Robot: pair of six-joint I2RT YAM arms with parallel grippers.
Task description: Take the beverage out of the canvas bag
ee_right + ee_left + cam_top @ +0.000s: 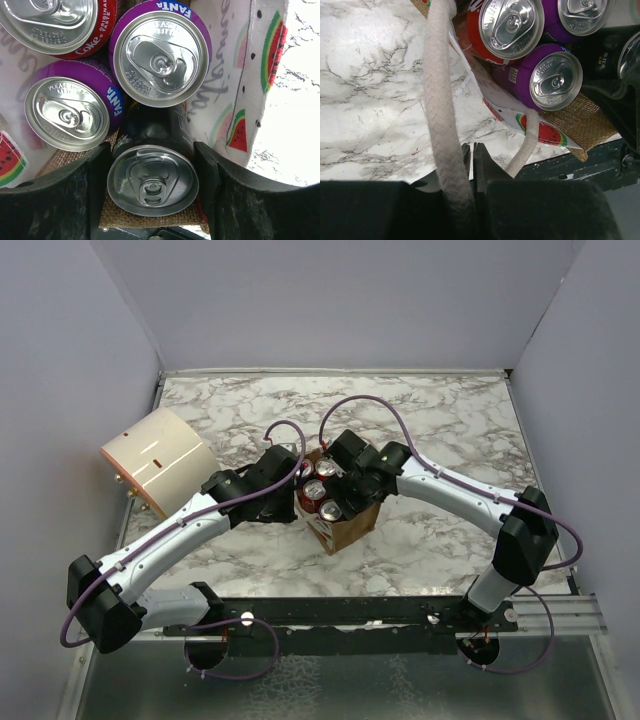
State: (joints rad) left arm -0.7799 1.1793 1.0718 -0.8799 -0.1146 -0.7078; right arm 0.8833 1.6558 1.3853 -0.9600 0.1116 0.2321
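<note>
The brown canvas bag (347, 528) stands at the table's middle with several cans upright inside. My left gripper (472, 148) is shut at the bag's white rope handle (439, 100), which lies over its left finger. That view also shows a red Coke can (512, 25) and a purple Fanta can (555, 80). My right gripper (152, 177) reaches into the bag from above, its fingers (90, 192) pressed against both sides of a black can (152, 181). Two purple Fanta cans (160, 57) and a Coke can (55, 20) stand beside it. The watermelon-print lining (225, 75) surrounds them.
A larger cream cylinder (158, 460) lies at the table's left edge. Grey walls close the back and both sides. Both arms (170, 535) meet over the bag. A black rail (350, 612) runs along the near edge.
</note>
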